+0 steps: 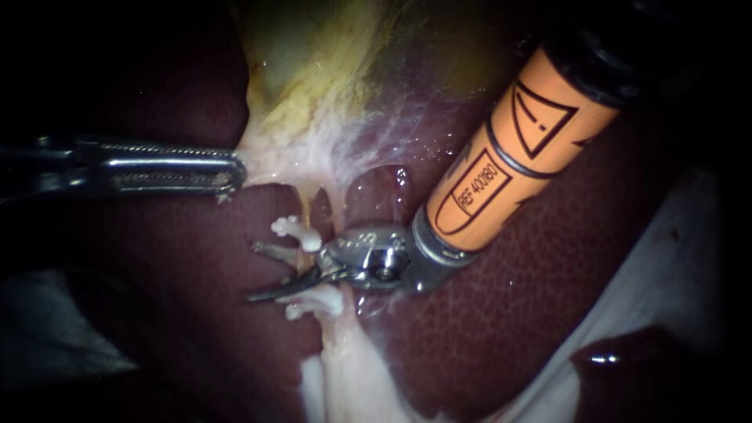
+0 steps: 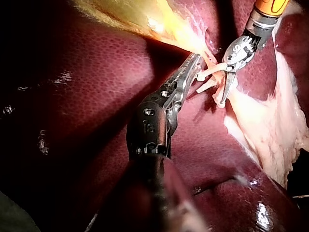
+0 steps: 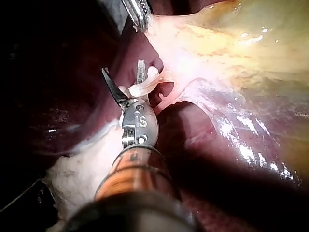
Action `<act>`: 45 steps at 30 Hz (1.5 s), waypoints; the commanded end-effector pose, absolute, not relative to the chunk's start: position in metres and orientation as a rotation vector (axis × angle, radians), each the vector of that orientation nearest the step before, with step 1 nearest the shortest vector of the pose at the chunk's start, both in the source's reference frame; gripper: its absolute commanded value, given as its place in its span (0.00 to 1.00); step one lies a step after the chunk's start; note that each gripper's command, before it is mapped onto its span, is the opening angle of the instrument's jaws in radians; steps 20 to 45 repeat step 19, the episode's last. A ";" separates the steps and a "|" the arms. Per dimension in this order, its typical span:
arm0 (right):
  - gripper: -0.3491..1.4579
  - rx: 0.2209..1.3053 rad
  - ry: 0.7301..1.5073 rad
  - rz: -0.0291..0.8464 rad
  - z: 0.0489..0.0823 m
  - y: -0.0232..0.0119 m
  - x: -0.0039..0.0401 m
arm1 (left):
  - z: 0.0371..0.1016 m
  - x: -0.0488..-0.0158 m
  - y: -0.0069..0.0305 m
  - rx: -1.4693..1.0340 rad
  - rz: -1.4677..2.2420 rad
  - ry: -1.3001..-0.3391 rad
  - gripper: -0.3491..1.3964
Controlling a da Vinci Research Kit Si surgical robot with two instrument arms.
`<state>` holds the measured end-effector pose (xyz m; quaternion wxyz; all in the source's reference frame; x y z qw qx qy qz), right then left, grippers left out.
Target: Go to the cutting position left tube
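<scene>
The left tube [image 1: 302,202] runs down from the gallbladder [image 1: 329,70] and carries two white clips, an upper one [image 1: 298,230] and a lower one [image 1: 315,301]. My right instrument [image 1: 251,272], on an orange shaft, has two thin blades open astride the tube between these clips. In the right wrist view its blades [image 3: 122,67] stand apart, with a clip [image 3: 145,84] against one blade. My left instrument [image 1: 229,174] is shut on pale tissue at the gallbladder's edge and holds it to the left. The left wrist view shows it [image 2: 193,63] beside the clips.
Dark red liver [image 1: 548,298] lies under and around the work site. A second strand [image 1: 342,205] runs to the right of the clipped tube, beside a window in the tissue. Pale fatty tissue [image 1: 345,368] hangs below. Pale fatty tissue also lies at the right.
</scene>
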<state>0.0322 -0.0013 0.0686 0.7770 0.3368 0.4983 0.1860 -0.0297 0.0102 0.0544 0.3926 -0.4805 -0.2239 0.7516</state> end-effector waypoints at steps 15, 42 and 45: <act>0.93 0.738 1.095 0.401 0.0669 -0.0016 0.0325 | 0.0547 -0.0294 0.0104 -1.221 1.909 -0.571 0.00; 0.93 0.744 1.090 0.410 0.0669 -0.0016 0.0325 | 0.0547 -0.0294 0.0104 -1.221 1.909 -0.571 0.00; 0.93 0.744 1.090 0.410 0.0669 -0.0016 0.0325 | 0.0547 -0.0294 0.0104 -1.221 1.909 -0.571 0.00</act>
